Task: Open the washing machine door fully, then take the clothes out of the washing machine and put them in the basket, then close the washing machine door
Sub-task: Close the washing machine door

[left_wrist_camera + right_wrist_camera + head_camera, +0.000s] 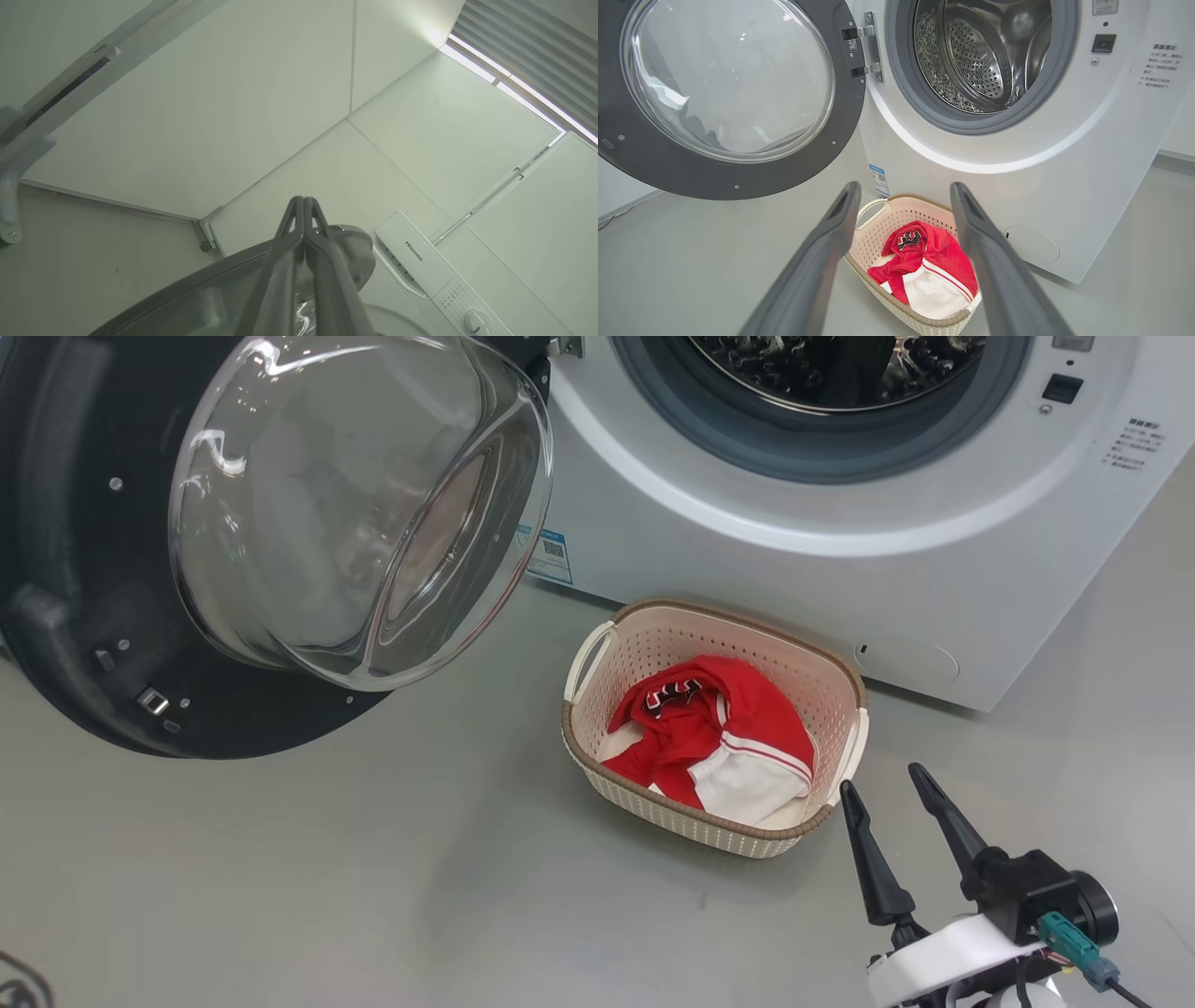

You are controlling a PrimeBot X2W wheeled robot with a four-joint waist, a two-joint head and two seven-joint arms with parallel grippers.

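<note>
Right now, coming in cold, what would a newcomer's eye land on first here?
The washing machine door stands wide open at the head view's upper left, its glass bowl bulging out. The red and white clothes lie heaped in the basket on the floor before the washing machine, whose steel drum looks empty where visible. The right gripper hangs open just right of the basket.

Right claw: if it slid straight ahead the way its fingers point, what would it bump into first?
Probably the white front of the washing machine, just below its drum opening. The right claw aims just over the basket of clothes, though depth is unclear.
</note>
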